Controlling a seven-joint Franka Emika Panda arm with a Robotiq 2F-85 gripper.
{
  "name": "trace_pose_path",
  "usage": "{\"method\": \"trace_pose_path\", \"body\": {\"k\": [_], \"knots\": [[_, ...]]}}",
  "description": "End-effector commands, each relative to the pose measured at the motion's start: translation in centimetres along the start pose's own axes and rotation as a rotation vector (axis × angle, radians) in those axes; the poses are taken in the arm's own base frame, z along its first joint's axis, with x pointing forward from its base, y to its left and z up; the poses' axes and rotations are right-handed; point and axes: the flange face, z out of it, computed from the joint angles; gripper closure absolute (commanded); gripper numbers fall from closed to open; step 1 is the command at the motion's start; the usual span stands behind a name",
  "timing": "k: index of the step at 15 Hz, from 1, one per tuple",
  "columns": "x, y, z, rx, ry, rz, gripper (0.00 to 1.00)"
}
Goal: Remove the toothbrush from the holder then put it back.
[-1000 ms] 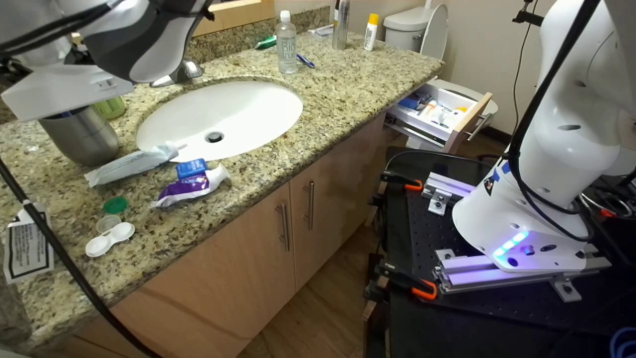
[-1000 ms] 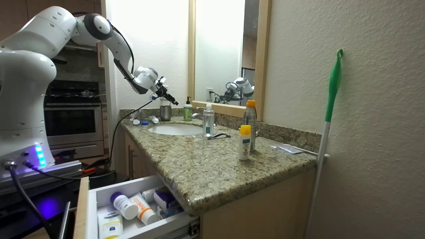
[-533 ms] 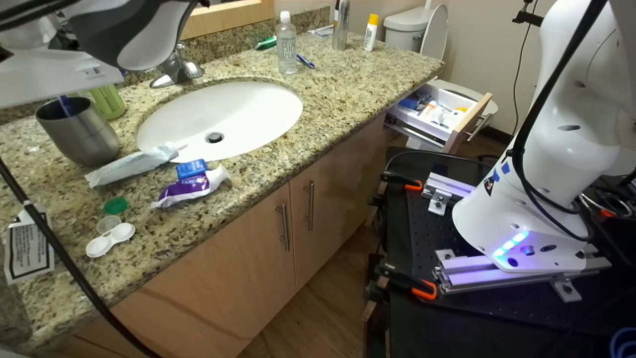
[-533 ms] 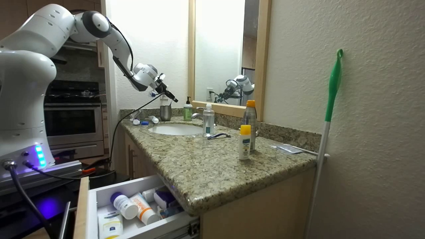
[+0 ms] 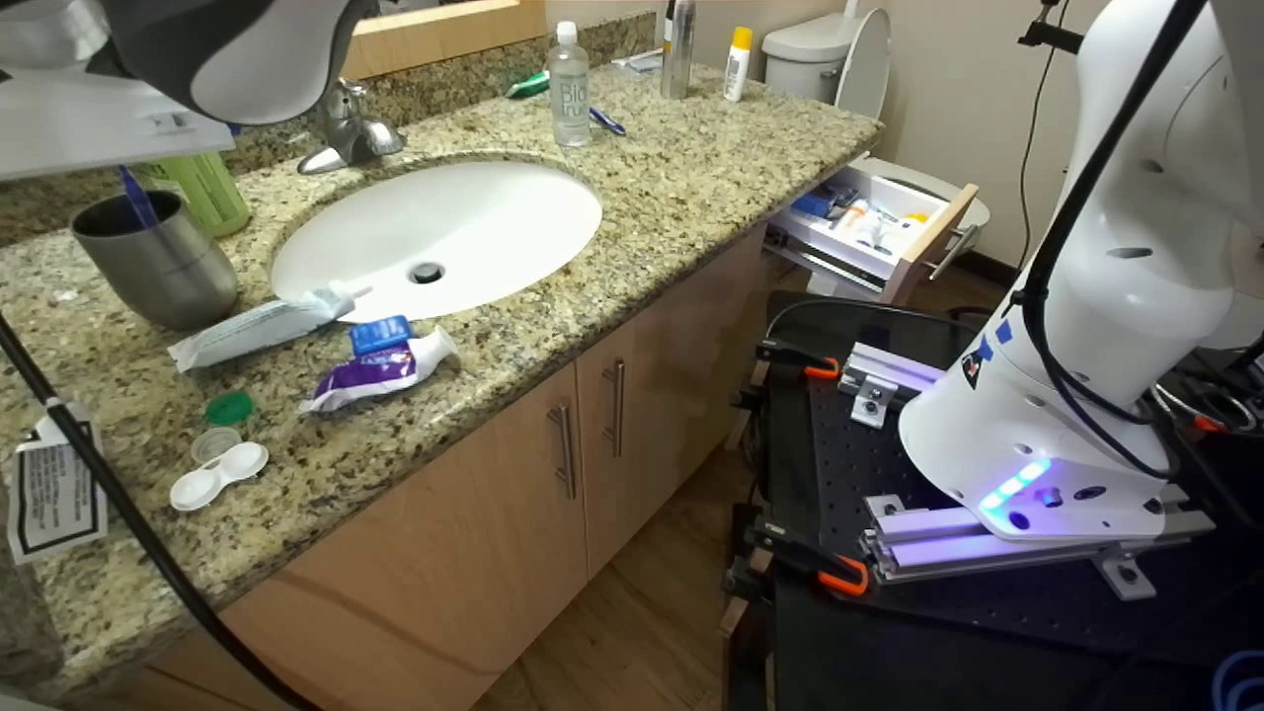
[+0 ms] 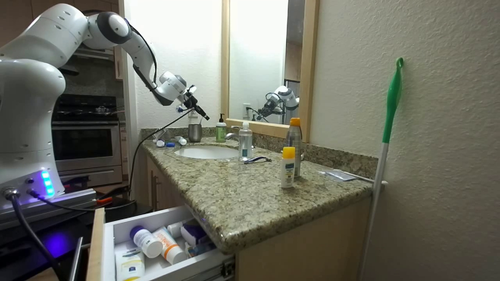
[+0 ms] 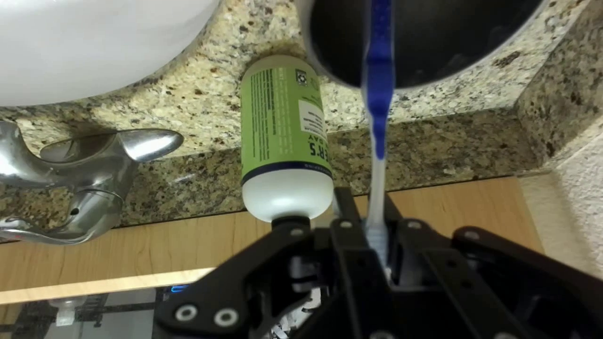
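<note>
A metal cup, the holder, stands on the counter left of the sink in an exterior view. The toothbrush's blue handle leans in it, sticking up past the rim. In the wrist view the toothbrush runs from the holder up to my gripper, its pale neck and head between the fingers. The jaws have come together and are shut on it near the head. Above the holder in an exterior view is the gripper. The handle's lower end is hidden inside the holder.
A green soap bottle stands right beside the holder, near the faucet. Toothpaste tubes and a contact lens case lie on the counter close by. The sink opens next to them. Behind runs the mirror's wooden frame.
The jaws have closed from wide apart. The arm has risen a little, uncovering the holder's mouth and more of the toothbrush's handle in an exterior view. Objects on the counter stay put.
</note>
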Motion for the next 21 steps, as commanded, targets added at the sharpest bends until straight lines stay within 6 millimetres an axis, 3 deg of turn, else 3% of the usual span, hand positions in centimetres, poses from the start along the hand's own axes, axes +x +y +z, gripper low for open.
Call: {"method": "trace_pose_path", "body": {"k": [1,5,10,13,16,21], "knots": [[2.8,0.7,-3.7,0.043,-0.070,0.015,0.97],[8.3,1.9,-9.7,0.072,-0.084,0.038,0.97],[14.7,8.3,-18.5,-0.124,-0.237,-0.058,0.97],[17.6,13.3,-24.3,-0.162,-0.397,-0.112,0.97],[19.3,19.6,-29.5,-0.181,-0.562,-0.143,0.97],[21.4,31.9,-35.3,0.024,-0.709,0.005,0.97]]}}
